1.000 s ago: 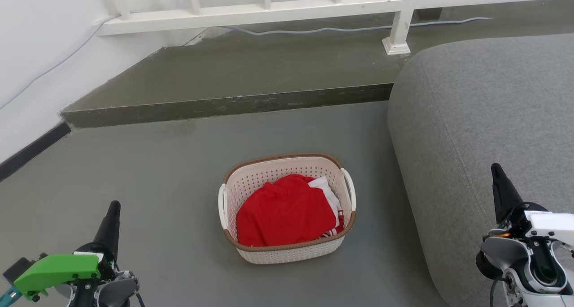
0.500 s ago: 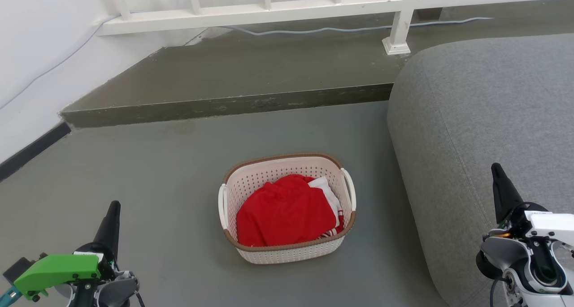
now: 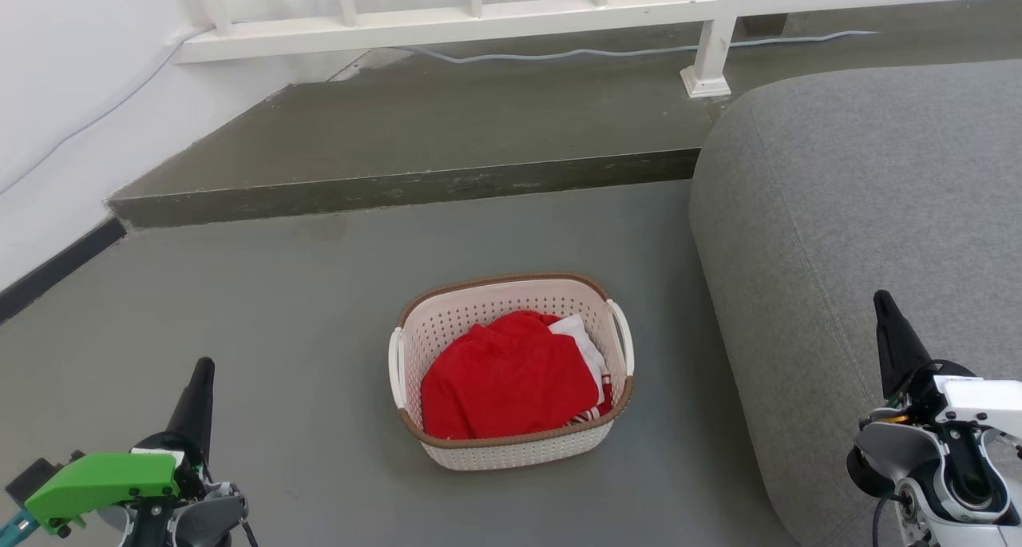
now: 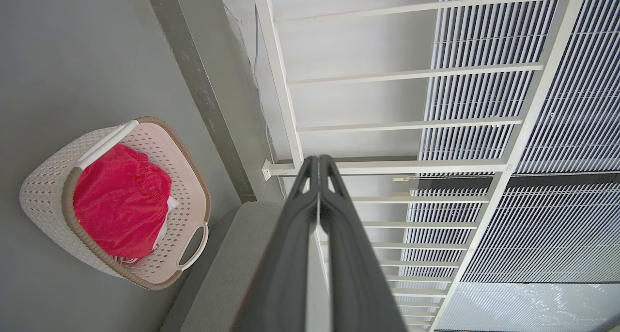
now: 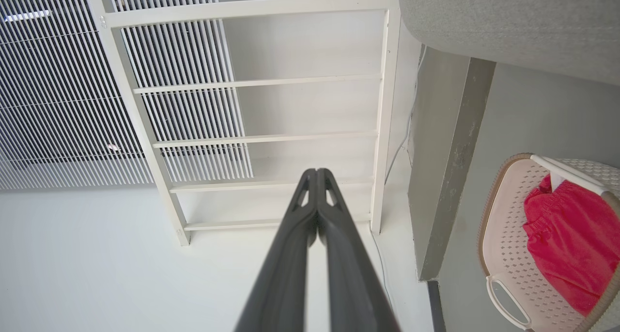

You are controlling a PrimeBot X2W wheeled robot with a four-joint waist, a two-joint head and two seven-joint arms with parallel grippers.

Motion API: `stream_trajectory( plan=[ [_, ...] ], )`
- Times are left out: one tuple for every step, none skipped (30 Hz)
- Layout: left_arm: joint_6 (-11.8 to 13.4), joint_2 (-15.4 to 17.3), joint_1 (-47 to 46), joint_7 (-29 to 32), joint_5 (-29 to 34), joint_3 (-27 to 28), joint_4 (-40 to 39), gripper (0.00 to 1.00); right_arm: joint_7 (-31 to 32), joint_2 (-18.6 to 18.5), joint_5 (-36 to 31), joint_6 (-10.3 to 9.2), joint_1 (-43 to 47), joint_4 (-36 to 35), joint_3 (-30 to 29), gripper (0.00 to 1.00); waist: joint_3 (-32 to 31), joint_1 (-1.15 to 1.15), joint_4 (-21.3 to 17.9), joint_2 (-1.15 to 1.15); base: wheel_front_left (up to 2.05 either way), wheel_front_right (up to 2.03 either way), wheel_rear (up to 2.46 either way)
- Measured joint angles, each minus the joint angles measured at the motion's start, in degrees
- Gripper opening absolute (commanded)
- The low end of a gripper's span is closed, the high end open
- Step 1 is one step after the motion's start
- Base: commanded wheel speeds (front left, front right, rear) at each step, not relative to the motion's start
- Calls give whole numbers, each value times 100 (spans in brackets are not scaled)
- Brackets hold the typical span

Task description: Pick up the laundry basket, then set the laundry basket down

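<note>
L gripper [image 3: 203,369]: had long black tapered fingers [image 4: 290,254], green wrist cover [image 3: 100,477], grey housing [image 3: 204,519]. R gripper [image 3: 884,305]: same fingers, w/ white cover [image 3: 978,403], black cable [image 3: 878,519].

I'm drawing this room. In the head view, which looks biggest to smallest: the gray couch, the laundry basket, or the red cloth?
1. gray couch, largest by far
2. laundry basket
3. red cloth, lying inside the basket
</note>
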Motion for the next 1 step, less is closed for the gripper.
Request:
stream_trajectory(
  plan=[
    [0, 0, 0, 0, 0, 0, 0, 0, 0, 0, 0, 0, 0, 0, -1, 0, 0, 0, 0, 0, 0, 0, 0]
  ],
)
